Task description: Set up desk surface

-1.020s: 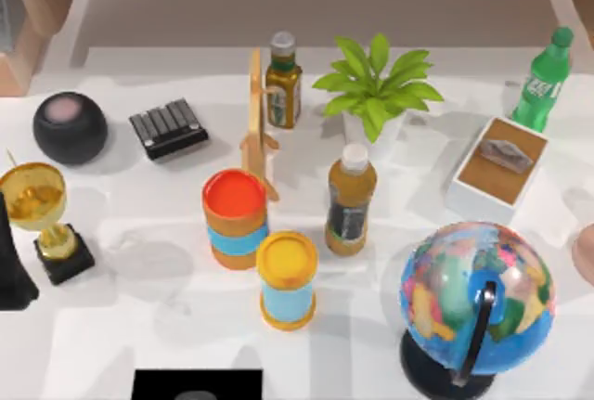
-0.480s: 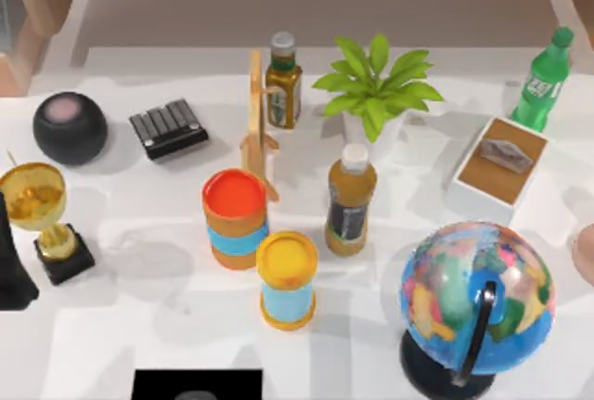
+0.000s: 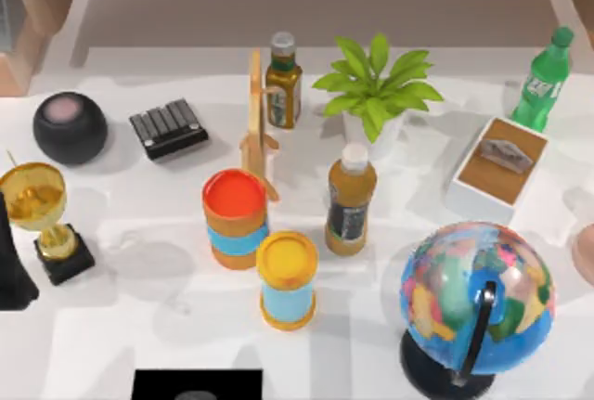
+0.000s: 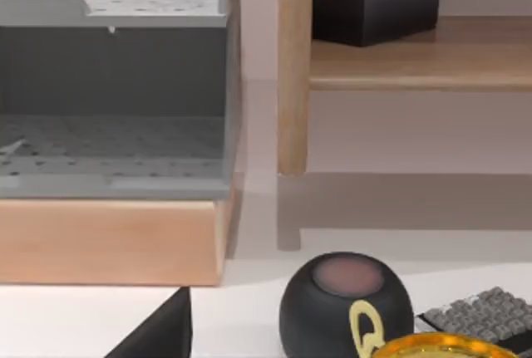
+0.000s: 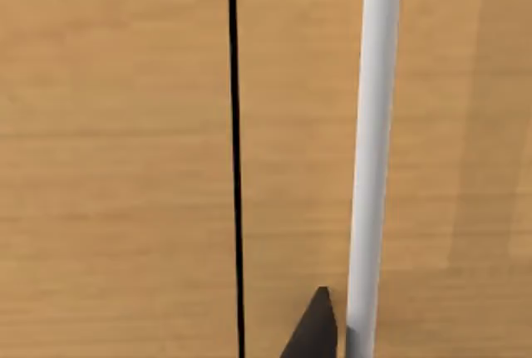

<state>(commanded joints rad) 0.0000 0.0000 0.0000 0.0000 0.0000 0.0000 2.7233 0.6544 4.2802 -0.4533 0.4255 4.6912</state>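
The desk surface [image 3: 139,326] is a broad white tabletop crowded with objects. My left arm stands at the far left edge, where a dark part of my left gripper [image 3: 11,265] sits beside a gold trophy [image 3: 37,207]. In the left wrist view a black tip of it [image 4: 158,335] hangs over the desk surface [image 4: 83,321], short of a black round speaker [image 4: 345,304]. A dark tip of my right gripper [image 5: 312,329] shows in the right wrist view against a tan wooden panel [image 5: 116,167] and a white pole [image 5: 372,142].
The speaker [image 3: 70,127], a keypad [image 3: 168,127], a wooden stand [image 3: 257,131], a dark bottle [image 3: 282,80] and a plant [image 3: 376,89] stand at the back. Nearer are a red-lidded can [image 3: 235,219], a yellow-lidded can [image 3: 287,279], an amber bottle [image 3: 351,200] and a globe [image 3: 476,298]. A green bottle [image 3: 544,80] and a white box [image 3: 499,168] stand at the right.
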